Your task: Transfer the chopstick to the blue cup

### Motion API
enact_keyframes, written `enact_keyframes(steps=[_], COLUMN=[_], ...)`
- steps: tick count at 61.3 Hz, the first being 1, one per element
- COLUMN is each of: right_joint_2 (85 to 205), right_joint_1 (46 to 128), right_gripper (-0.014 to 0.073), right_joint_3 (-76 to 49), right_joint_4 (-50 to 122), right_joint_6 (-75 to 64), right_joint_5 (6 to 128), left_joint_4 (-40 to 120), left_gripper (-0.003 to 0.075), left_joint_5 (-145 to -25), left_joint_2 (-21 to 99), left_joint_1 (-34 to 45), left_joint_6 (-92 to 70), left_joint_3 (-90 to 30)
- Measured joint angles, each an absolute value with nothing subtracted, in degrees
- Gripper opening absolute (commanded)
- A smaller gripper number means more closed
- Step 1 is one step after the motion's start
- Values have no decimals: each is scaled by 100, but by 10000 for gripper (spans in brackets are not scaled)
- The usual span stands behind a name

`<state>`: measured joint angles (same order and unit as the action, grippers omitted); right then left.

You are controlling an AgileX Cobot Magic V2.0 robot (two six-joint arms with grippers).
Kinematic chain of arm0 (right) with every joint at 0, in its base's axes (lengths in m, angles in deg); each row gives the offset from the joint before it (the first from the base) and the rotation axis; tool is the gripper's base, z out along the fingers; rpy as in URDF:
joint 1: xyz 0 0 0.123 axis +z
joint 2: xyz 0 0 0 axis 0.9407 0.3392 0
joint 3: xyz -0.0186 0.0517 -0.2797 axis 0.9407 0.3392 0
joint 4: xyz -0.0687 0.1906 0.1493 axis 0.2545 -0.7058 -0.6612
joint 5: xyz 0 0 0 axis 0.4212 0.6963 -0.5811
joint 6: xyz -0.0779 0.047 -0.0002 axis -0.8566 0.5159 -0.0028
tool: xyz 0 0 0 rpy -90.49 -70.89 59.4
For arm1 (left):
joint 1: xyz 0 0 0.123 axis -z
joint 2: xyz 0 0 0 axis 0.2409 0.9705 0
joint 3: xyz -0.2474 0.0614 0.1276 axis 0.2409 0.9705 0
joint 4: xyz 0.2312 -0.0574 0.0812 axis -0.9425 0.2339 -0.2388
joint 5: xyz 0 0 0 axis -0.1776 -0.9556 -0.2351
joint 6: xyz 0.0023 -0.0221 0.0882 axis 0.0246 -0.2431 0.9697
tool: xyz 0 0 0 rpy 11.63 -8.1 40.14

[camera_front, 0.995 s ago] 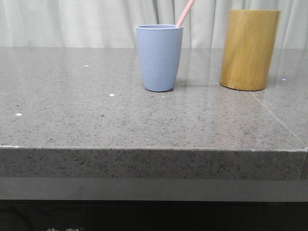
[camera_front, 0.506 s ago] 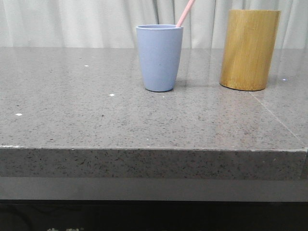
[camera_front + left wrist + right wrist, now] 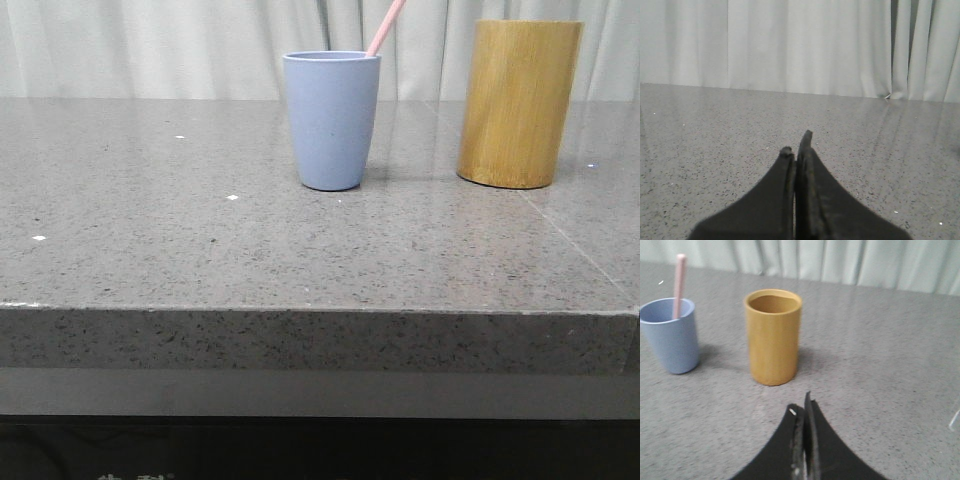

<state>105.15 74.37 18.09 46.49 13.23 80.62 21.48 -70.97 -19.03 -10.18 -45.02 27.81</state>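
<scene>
Chopstick (image 3: 385, 27) stands inside the blue cup (image 3: 331, 120), leaning against the rim on the side toward the bamboo holder (image 3: 518, 103), its top slanting up past the frame; the transfer looks done. Left gripper (image 3: 797, 150) has its fingers pressed together with nothing between them, low over bare stone table (image 3: 200, 250); right gripper (image 3: 802, 412) is likewise closed and empty, well back from the holder. Judged by looks, the stick is light, stiff, smooth, likely to roll or slip; best pinched mid-shaft above the rim.
</scene>
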Motion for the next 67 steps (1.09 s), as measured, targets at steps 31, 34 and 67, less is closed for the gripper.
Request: enact_keyframes(steps=[31,34,67], right_joint_2=[8657,8623,8610], right_joint_1=[6910,6910,6910], right_gripper=[-119,-119,-119], right_joint_3=[4639,4715,4842], right_joint_4=[4628,4628,4628], right_joint_6=[1323,1323,1323], right_joint_5=[6182,6118,5922], left_joint_4=[2148,2148,2152], left_gripper=[-19,-19,-19], left_joint_5=[-7097,-7097,-7108], left_joint_2=[-1903,-1903,-1903], left_joint_1=[-1018,-1018,-1018], left_joint_6=[-4502,-4502,-4506], left_joint_3=[2781,2781,2781])
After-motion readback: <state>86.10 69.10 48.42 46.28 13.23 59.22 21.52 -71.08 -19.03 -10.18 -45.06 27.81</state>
